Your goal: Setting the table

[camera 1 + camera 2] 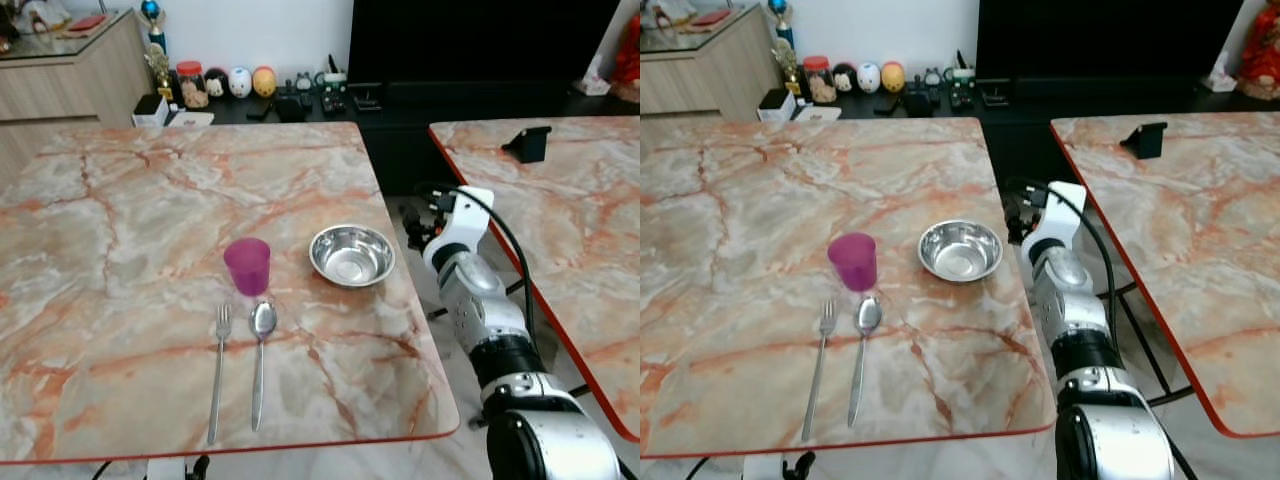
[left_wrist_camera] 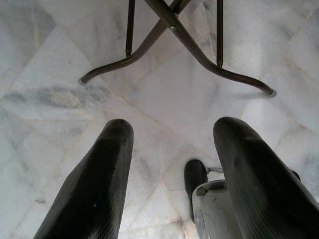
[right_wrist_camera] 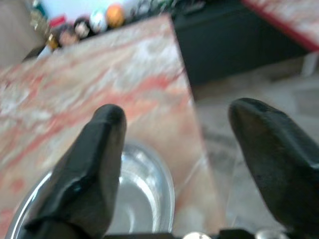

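Note:
On the marble table [image 1: 130, 200] a purple cup [image 1: 247, 265] stands left of a steel bowl [image 1: 351, 255]. In front of the cup lie a fork [image 1: 218, 372] and a spoon [image 1: 260, 355], side by side with handles toward me. My right arm [image 1: 462, 262] reaches up beside the table's right edge. Its gripper [image 3: 174, 129] is open and empty, hovering just off that edge, with the bowl [image 3: 142, 191] to its left. My left gripper [image 2: 172, 144] hangs open over the floor, holding nothing.
A second marble table [image 1: 570, 210] stands to the right across a narrow floor gap, with a small black stand [image 1: 527, 143] on it. A dark low bench with jars and ornaments [image 1: 240, 82] runs along the back. Metal table legs [image 2: 174, 35] cross the tiled floor.

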`<state>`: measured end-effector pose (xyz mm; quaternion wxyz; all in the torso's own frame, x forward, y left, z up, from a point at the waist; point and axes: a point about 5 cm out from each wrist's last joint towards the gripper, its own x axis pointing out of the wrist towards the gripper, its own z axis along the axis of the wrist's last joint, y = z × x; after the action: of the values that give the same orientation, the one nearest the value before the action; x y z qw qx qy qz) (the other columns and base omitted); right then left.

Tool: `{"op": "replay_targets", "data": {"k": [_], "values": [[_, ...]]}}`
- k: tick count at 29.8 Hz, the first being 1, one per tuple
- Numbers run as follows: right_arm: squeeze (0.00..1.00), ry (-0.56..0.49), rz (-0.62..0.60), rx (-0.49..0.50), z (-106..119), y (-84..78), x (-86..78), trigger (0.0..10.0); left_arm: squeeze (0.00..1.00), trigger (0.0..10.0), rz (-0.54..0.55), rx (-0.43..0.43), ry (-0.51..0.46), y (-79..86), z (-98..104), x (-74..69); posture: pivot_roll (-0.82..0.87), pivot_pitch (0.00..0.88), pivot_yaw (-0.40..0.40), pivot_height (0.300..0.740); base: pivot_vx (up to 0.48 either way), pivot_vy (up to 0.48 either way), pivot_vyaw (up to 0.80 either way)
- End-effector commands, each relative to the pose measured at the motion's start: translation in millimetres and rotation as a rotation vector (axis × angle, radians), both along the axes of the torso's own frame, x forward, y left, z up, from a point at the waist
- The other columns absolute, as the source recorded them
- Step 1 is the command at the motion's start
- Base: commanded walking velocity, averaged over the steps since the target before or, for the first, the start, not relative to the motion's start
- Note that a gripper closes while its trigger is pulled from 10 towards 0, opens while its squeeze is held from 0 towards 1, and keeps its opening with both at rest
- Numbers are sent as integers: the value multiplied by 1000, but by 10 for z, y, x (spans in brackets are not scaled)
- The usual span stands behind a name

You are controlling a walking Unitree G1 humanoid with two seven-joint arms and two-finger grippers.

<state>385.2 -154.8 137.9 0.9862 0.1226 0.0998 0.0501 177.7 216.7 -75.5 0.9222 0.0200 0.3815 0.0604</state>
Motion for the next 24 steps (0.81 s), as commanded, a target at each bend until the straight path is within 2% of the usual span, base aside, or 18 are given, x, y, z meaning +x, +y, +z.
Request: {"op": "replay_targets", "data": {"k": [1,2,3,4,15,20,24], "values": [[1000,31,34,12,-16,46,13,10000,0,10000,6,3,2,21,-4,-18,-87,12,4,736,0,0,0],[1000,37,44,14,-21,55,16,10000,0,10000,6,3,3,24,-4,-20,-87,12,4,736,0,0,0],[35,54,70,18,-39,78,20,10000,0,10000,7,4,4,27,-5,-24,-86,13,3,736,0,0,0],[0,66,82,16,-56,88,18,10000,0,10000,8,4,5,28,-6,-26,-86,12,1,736,0,0,0],[0,122,128,43,-130,133,19,10000,0,10000,14,6,1,31,-5,-27,-78,4,-4,736,0,0,0],[0,139,138,73,-153,149,16,10000,0,10000,17,8,-3,39,0,-21,-75,1,-6,736,0,0,0],[0,156,123,135,-176,146,13,10000,0,10000,16,9,-8,35,4,-15,-72,1,-8,736,0,0,0]]}}
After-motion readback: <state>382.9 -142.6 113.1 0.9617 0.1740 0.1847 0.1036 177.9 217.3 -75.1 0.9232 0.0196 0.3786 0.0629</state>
